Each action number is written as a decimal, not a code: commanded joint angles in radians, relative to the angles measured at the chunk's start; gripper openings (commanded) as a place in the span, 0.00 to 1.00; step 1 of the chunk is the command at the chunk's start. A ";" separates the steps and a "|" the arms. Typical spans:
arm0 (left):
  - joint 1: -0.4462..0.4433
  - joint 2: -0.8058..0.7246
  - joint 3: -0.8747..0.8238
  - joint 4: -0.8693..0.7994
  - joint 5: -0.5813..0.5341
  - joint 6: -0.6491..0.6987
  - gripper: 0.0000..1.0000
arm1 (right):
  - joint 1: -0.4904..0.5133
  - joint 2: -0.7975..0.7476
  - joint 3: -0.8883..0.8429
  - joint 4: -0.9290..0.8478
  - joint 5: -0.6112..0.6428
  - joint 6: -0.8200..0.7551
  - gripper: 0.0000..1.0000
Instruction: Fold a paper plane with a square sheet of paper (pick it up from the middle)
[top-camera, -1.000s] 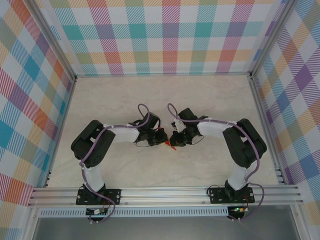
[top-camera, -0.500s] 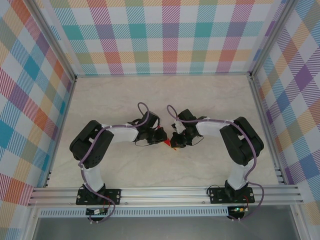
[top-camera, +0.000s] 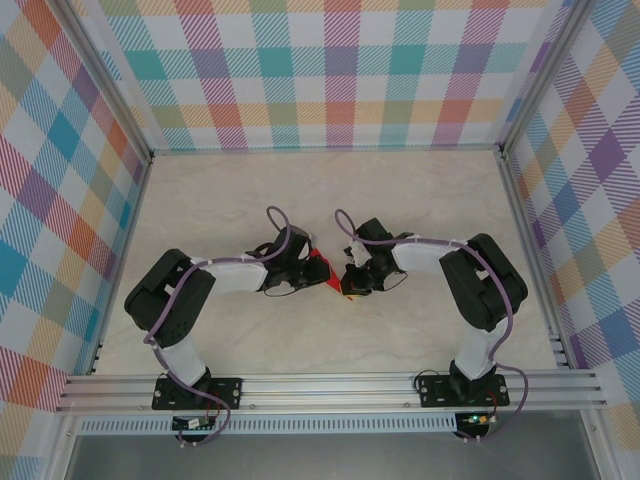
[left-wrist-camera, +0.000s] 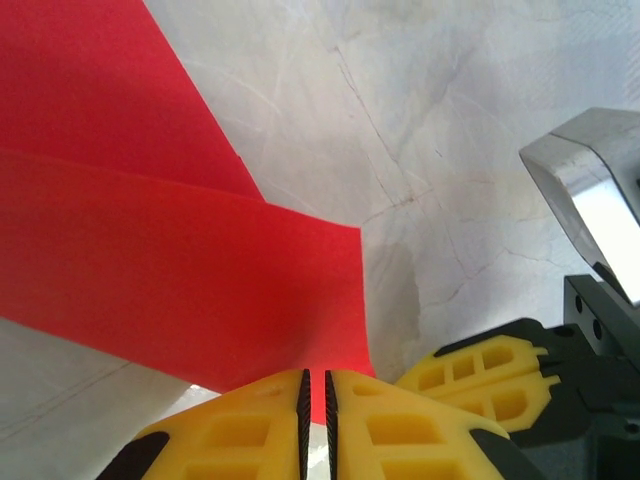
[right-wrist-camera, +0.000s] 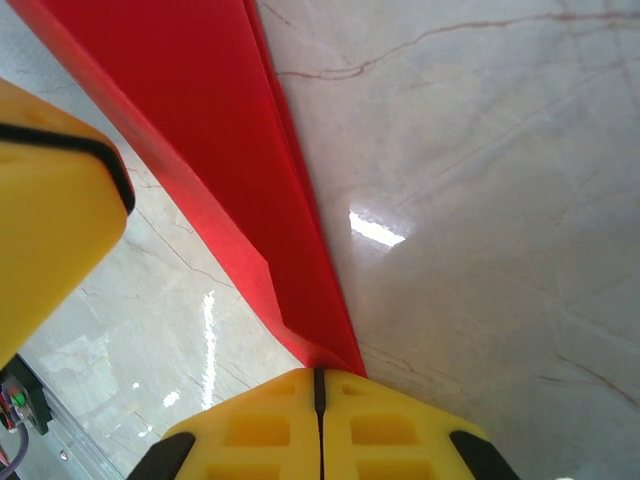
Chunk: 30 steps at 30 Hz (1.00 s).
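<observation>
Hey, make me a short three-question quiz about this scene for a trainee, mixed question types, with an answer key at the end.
1. True or false: the left claw is holding nothing.
2. Multiple choice: what surface is beneath the red paper? A) a pale marble-look table B) a green cutting mat C) a dark wooden board
3. Short answer: counting the right claw, how many claws are pinching the paper?

Key
1. True: it is part open at the paper's edge.
2. A
3. One
</observation>
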<state>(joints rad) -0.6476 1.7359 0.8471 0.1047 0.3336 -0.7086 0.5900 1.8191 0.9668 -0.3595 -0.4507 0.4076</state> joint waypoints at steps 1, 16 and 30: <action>-0.006 0.020 0.021 -0.015 -0.056 0.027 0.15 | 0.001 0.072 -0.045 -0.053 0.096 0.010 0.06; 0.024 0.083 0.068 -0.120 -0.173 0.074 0.13 | 0.001 0.071 -0.063 -0.073 0.121 0.008 0.06; 0.076 0.096 0.099 -0.189 -0.206 0.115 0.12 | 0.001 0.063 -0.085 -0.084 0.136 0.003 0.06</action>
<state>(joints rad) -0.6250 1.8072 0.9298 -0.0093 0.2157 -0.6380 0.5861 1.8153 0.9489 -0.3405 -0.4580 0.4107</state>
